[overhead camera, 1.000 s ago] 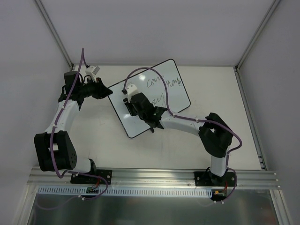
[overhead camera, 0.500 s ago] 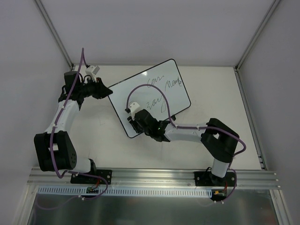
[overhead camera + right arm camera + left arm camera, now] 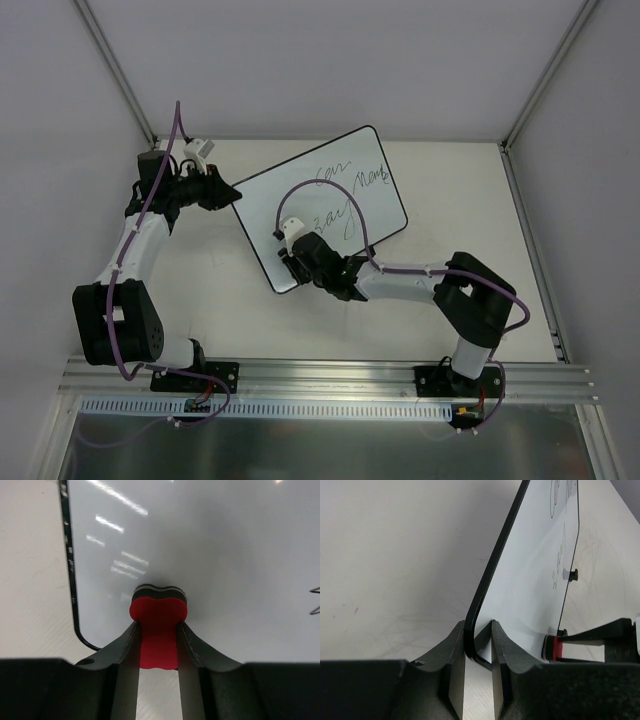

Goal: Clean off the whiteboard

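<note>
In the top view, the left gripper (image 3: pixel 226 190) is pinching the whiteboard (image 3: pixel 275 205) at its 9 o'clock corner. The left wrist view shows both fingers closed on the black rim and the board lifting edge-up off the tabletop (image 3: pixel 470 190). The board's long axis is running from about 8 o'clock to 2 o'clock. The right gripper (image 3: pixel 290 258) is squeezing the red eraser (image 3: pixel 158 611) between its fingers and pressing it to the board's bare near end, just inside the 7 o'clock corner. The handwriting (image 3: pixel 370 180) is lying up the board at roughly 1 o'clock from the eraser. The right arm is the nearer one, so the next wipe probably has to travel that way along the long axis.
</note>
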